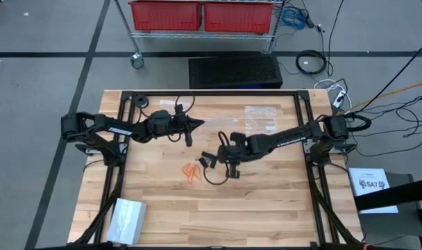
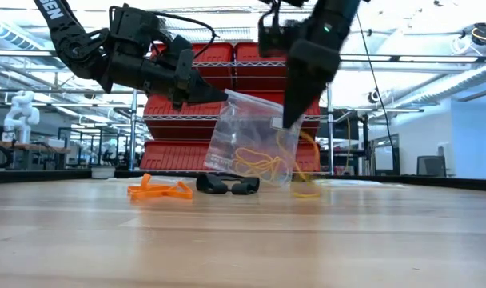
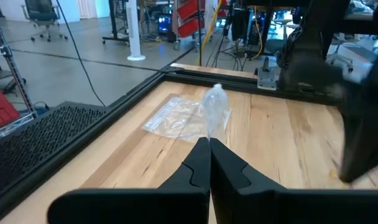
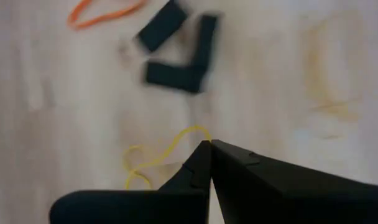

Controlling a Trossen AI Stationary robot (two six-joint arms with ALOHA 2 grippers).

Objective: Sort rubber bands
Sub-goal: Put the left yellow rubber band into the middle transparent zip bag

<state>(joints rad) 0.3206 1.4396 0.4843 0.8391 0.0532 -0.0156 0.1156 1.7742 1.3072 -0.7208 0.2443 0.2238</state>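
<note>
Two claws, one bag, and loose bands on the bench

At upper centre of the low view the left claw (image 2: 219, 96) is clenched on the top corner of a clear bag (image 2: 247, 136), which hangs with yellow bands (image 2: 259, 166) inside; the right claw (image 2: 292, 120) is pinched shut at the bag's right edge — on the film or a yellow band, it is hard to say. Orange bands (image 2: 159, 190) and black bands (image 2: 227, 186) lie on the bench (image 2: 243, 240) at lower left. The bands look near weightless, floppy and prone to tangle — likely best nipped at a single strand with the tips.
</note>
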